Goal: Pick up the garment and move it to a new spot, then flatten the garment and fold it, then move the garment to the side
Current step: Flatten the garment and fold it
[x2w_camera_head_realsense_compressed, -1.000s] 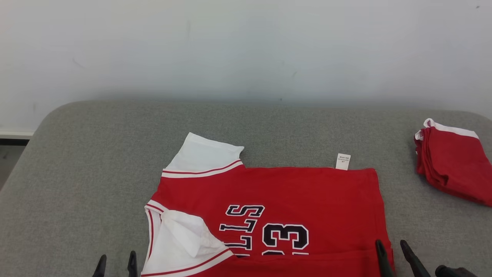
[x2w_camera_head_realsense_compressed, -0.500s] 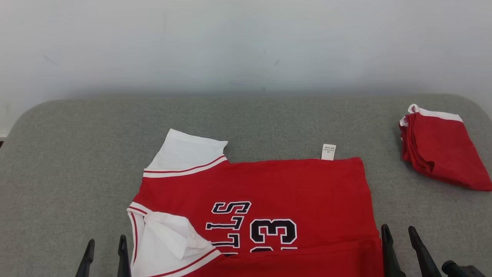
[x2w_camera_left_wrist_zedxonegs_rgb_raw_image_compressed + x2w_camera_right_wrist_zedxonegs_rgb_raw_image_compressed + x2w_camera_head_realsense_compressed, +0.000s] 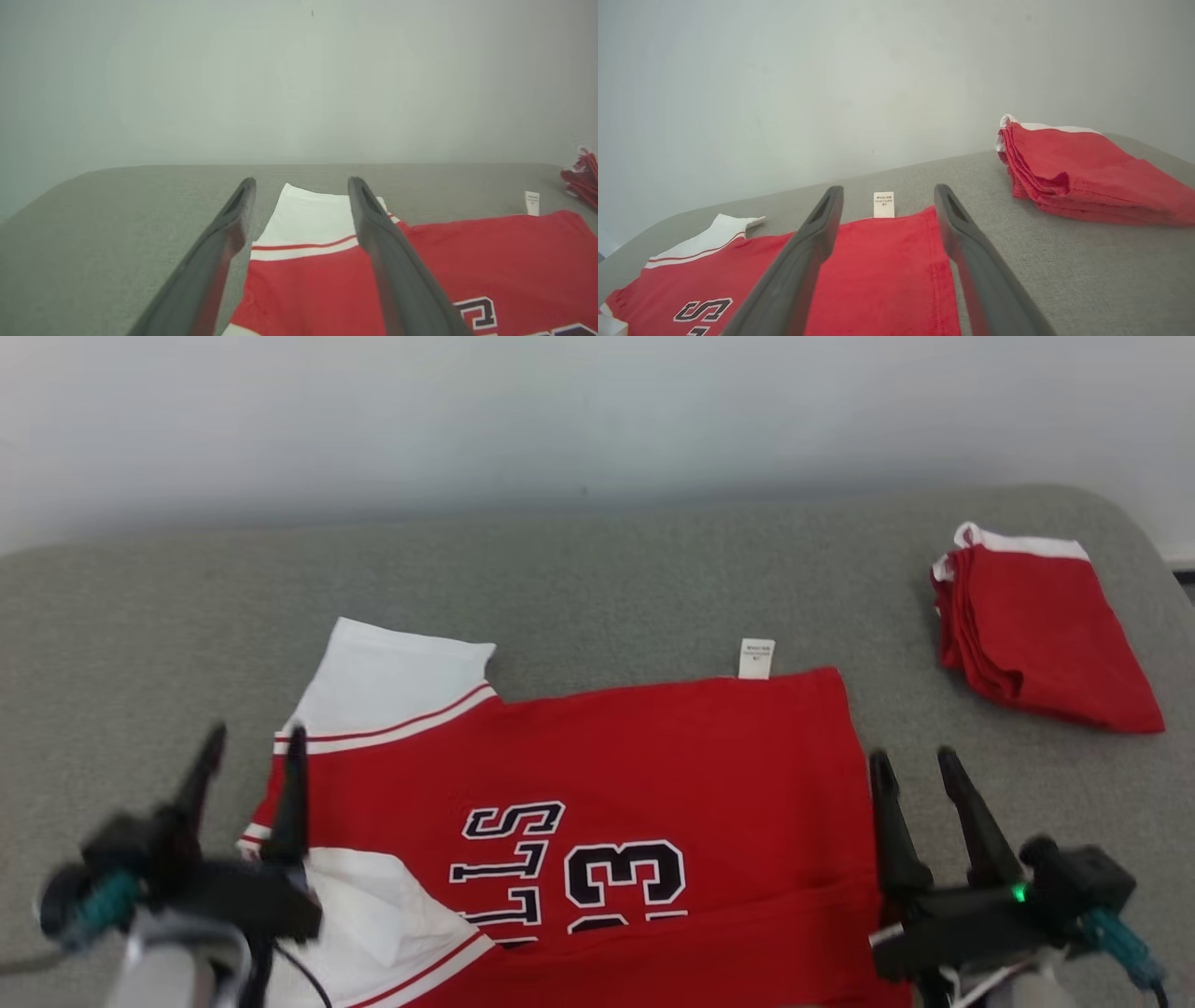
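The place is looking like a plain test room or a lab more than a lived-in home. A grey padded surface (image 3: pixel 597 569), covered in cloth and with rounded corners, is standing right against a bare white wall (image 3: pixel 597 411). A red jersey (image 3: pixel 653 747) is lying spread on it, and a folded red garment (image 3: pixel 1046 635) is resting well apart, near the far right corner.

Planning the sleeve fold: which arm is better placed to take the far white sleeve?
Left, probably: the left end effector, open, is at the jersey's sleeve end, the white sleeve just ahead; the right end effector is at the hem.
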Controlling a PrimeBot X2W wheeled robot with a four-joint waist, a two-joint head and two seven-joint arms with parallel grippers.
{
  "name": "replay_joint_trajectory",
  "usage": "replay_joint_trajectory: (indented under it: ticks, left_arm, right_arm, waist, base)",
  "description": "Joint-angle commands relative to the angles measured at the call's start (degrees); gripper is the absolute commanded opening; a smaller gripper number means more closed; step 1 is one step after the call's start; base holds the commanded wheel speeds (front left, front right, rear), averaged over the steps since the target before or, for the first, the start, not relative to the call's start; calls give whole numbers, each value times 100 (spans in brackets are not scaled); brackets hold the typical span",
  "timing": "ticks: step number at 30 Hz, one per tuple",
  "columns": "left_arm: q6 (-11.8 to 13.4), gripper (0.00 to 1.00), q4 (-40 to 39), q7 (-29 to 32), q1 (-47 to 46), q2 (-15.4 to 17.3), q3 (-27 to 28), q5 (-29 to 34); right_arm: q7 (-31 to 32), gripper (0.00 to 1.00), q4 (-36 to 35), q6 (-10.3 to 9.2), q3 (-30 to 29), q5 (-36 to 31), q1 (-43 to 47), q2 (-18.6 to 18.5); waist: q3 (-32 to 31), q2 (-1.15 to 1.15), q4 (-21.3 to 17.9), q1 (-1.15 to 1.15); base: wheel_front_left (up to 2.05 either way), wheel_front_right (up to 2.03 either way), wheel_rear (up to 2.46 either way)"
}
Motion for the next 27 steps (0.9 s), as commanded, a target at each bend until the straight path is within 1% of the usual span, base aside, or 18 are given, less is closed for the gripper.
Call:
replay_joint_trajectory:
  ticks: [1, 3, 7, 8, 9, 10, 13, 14, 16, 18, 23, 27]
  left_arm:
    - [8, 100, 155, 117, -433, 210, -44, -168]
    - [7, 100, 410, 369, -958, 472, -162, -357]
    - [7, 100, 848, 882, -1884, 948, -229, -750]
    - [7, 100, 992, 1083, -2054, 1044, -271, -832]
    - [7, 100, 992, 1083, -2054, 1044, -271, -832]
    - [7, 100, 1153, 1292, -2430, 1223, -354, -970]
    - [7, 100, 1463, 1601, -2792, 1442, -498, -1043]
    - [7, 100, 1463, 1601, -2792, 1442, -498, -1043]
    - [7, 100, 1703, 1778, -2961, 1549, -584, -1074]
    - [7, 100, 1909, 1825, -3127, 1615, -647, -1049]
    - [73, 100, 2520, 2014, -3278, 1685, -665, -1059]
    - [85, 100, 2840, 2044, -3306, 1762, -719, -1029]
  right_arm:
    - [-2, 100, 94, 4, 120, -46, -293, -24]
    - [0, 100, 227, 3, 229, -59, -645, -26]
    - [-1, 100, 447, 3, 474, 27, -1270, 37]
    - [-1, 100, 479, 3, 514, 53, -1384, 59]
    - [-1, 100, 479, 3, 514, 53, -1384, 59]
    - [-1, 100, 548, 4, 585, 84, -1572, 99]
    - [-1, 100, 606, 4, 648, 114, -1711, 168]
    - [-1, 100, 606, 4, 648, 114, -1711, 168]
    - [-1, 100, 646, 3, 694, 104, -1746, 203]
    - [-1, 100, 672, 4, 712, 102, -1774, 223]
    - [-1, 100, 745, 4, 718, 112, -1778, 239]
    - [-1, 100, 741, 4, 704, 110, -1799, 222]
  waist:
    - [484, 0, -376, -1]
    - [684, 0, -518, -1]
    - [1063, 0, -837, -1]
    - [1136, 0, -911, -1]
    - [1136, 0, -911, -1]
    - [1264, 0, -1044, -1]
    - [1393, 0, -1199, -1]
    - [1393, 0, -1199, -1]
    - [1442, 0, -1278, -1]
    - [1483, 0, -1330, -1]
    - [1518, 0, -1402, -1]
    - [1552, 0, -1429, -1]
  base:
    - [0, 0, 0]
    - [0, 0, 0]
    - [0, 0, 0]
    - [0, 0, 0]
    - [0, 0, 0]
    - [0, 0, 0]
    - [0, 0, 0]
    - [0, 0, 0]
    - [0, 0, 0]
    - [0, 0, 0]
    - [0, 0, 0]
    - [0, 0, 0]
